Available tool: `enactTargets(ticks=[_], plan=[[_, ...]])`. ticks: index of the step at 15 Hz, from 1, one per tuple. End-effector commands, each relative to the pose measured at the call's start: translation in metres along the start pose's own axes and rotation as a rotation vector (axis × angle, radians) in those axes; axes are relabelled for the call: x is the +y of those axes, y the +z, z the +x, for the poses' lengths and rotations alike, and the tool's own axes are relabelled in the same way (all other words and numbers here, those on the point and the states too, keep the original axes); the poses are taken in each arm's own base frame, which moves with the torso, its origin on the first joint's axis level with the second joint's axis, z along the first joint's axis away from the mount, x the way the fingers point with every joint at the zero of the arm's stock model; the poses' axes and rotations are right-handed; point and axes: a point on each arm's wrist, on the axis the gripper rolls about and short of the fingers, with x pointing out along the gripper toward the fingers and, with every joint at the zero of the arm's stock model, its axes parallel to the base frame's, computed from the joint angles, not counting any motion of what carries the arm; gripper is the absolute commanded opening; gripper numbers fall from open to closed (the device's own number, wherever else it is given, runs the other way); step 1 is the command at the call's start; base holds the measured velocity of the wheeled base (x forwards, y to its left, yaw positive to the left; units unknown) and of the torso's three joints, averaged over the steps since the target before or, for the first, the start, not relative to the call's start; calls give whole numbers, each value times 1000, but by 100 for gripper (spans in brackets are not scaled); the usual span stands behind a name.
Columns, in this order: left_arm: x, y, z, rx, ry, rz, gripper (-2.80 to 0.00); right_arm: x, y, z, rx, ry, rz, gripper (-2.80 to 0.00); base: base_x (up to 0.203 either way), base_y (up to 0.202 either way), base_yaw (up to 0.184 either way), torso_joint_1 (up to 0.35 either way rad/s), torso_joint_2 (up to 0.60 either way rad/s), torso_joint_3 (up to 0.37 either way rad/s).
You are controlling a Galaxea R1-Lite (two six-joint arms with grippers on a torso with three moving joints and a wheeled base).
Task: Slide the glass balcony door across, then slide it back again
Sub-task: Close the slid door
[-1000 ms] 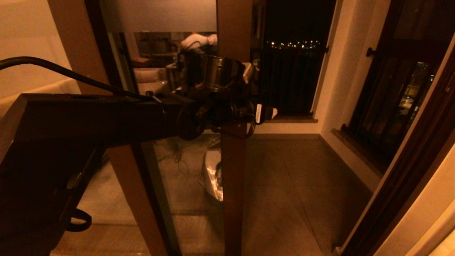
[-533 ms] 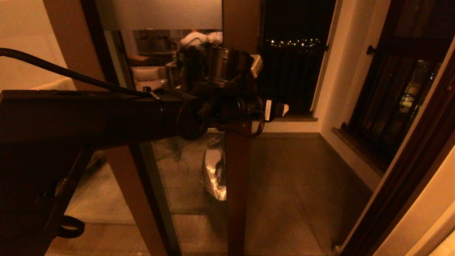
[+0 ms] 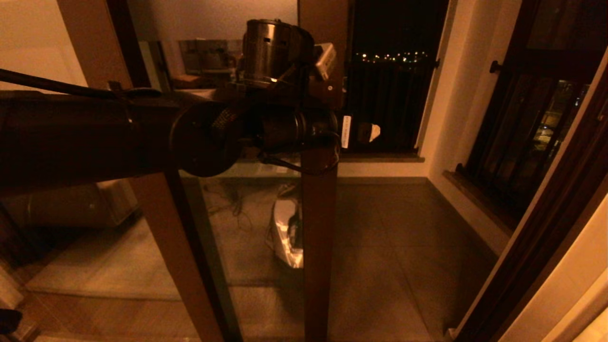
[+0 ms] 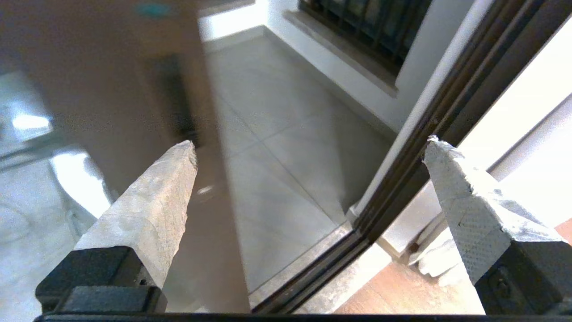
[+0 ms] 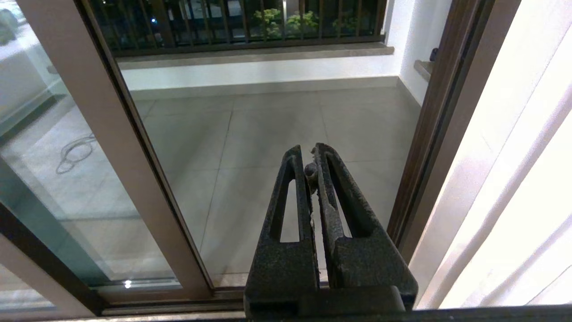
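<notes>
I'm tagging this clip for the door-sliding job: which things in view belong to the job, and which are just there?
Job:
glass balcony door, its handle slot
left gripper, open, by the door's stile

Just there:
right gripper, shut, parked
barred window
balcony railing
cable on the floor

Left arm stretched out with fingers spread, right gripper closed.

In the head view the left arm runs level across from the left side, its wrist bulky with a metal cylinder on top and a cable looping beneath. The left gripper has its two pale, tapered fingers held wide apart with nothing between them. The right gripper shows only in its own wrist view, held level, its two dark slotted fingers pressed together at the tips.
</notes>
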Motion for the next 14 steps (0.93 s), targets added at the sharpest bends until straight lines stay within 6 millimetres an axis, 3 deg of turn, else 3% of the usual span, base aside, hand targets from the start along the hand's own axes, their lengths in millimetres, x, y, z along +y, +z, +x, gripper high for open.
enactTargets(ticks=[1, 4, 5, 9, 12, 14], plan=[[-1, 21, -35, -55, -1, -2, 0, 0, 0, 0, -1, 0, 0, -280, 0, 0, 0, 0, 0, 0], [8, 22, -94, -55, 27, -7, 0, 0, 0, 0, 0, 0, 0, -280, 0, 0, 0, 0, 0, 0], [13, 18, -116, -52, 45, -9, -280, 0, 0, 0, -1, 0, 0, -280, 0, 0, 0, 0, 0, 0], [32, -6, -195, -51, 228, -18, -280, 0, 0, 0, 0, 0, 0, -280, 0, 0, 0, 0, 0, 0], [41, -19, -271, -91, 368, -17, -280, 0, 0, 0, -1, 0, 0, -280, 0, 0, 0, 0, 0, 0], [42, -38, -318, -100, 504, -28, -280, 0, 0, 0, -1, 0, 0, -280, 0, 0, 0, 0, 0, 0]])
